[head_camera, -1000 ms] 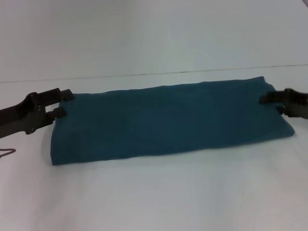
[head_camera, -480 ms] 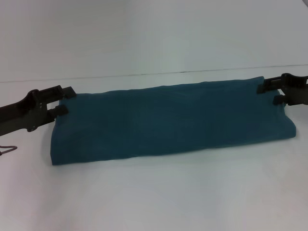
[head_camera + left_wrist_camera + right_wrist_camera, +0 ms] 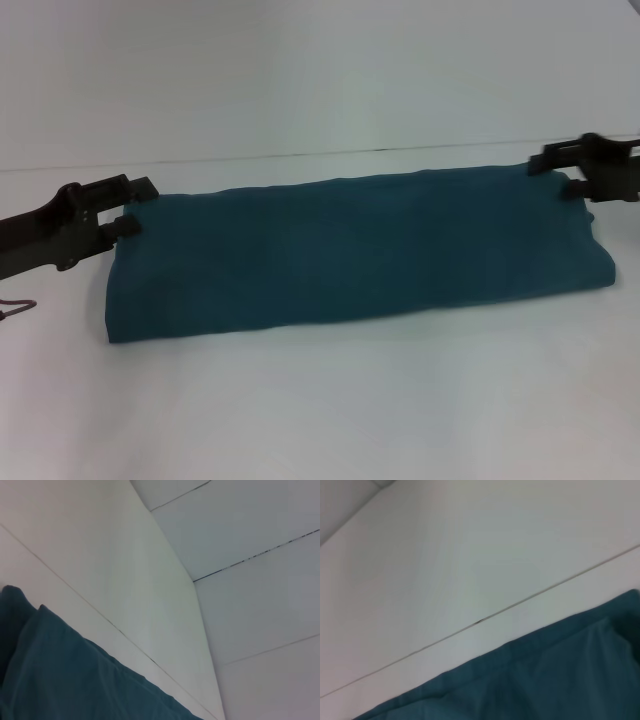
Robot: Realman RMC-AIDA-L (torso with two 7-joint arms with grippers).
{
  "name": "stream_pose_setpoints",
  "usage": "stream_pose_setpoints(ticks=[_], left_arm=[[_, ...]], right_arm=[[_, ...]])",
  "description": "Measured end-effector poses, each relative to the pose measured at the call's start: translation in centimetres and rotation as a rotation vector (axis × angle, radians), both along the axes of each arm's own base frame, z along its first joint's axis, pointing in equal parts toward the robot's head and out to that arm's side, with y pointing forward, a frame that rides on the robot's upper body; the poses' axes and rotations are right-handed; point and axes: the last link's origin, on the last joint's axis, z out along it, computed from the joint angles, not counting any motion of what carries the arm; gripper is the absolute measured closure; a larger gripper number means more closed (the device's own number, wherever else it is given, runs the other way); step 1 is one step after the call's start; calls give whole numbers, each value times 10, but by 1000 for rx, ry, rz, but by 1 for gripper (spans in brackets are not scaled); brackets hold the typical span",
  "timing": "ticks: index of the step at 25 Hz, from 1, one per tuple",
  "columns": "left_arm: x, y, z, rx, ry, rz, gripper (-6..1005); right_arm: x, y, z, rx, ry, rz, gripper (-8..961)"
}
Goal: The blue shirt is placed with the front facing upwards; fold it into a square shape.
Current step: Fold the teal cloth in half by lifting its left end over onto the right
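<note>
A plain white desk (image 3: 320, 420) fills the scene, with a thin dark seam running across it toward the far side. Across the middle lies the shirt (image 3: 350, 255), already folded into a long teal band running left to right, its plain side up with no lettering showing. The left end effector (image 3: 128, 208) sits at the band's far left corner, its two dark fingers spread narrowly, one just above and one just below the corner's edge; it has barely moved over the last second. The right end effector (image 3: 560, 172) is at the far right corner, fingers also a narrow gap apart. It has risen and drawn toward the far side over the last second, from the middle of the right end up to the far corner, while the cloth has kept its shape and place. That suggests the right arm is lining up at the corner rather than carrying fabric, so the next fold, likely bringing the ends together to shorten the band toward a square, has not begun. The wrist views show only teal cloth against the white surface, and no fingers. Whether either end effector actually pinches cloth cannot be told.
</note>
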Motion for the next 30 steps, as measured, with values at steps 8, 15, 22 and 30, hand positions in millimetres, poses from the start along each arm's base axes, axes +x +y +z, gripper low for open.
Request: stream_pose_setpoints(ticks=[8, 15, 22, 30], left_arm=[[-3, -2, -3, -8, -6, 10, 355], [-4, -2, -3, -9, -6, 14, 355], [-5, -1, -3, -1, -2, 17, 355], [-9, -4, -2, 0, -6, 27, 355]], right_arm=[[11, 11, -33, 49, -101, -43, 252], [29, 8, -33, 60, -187, -101, 252], [37, 4, -36, 46, -217, -122, 252], [17, -7, -12, 63, -40, -6, 252]])
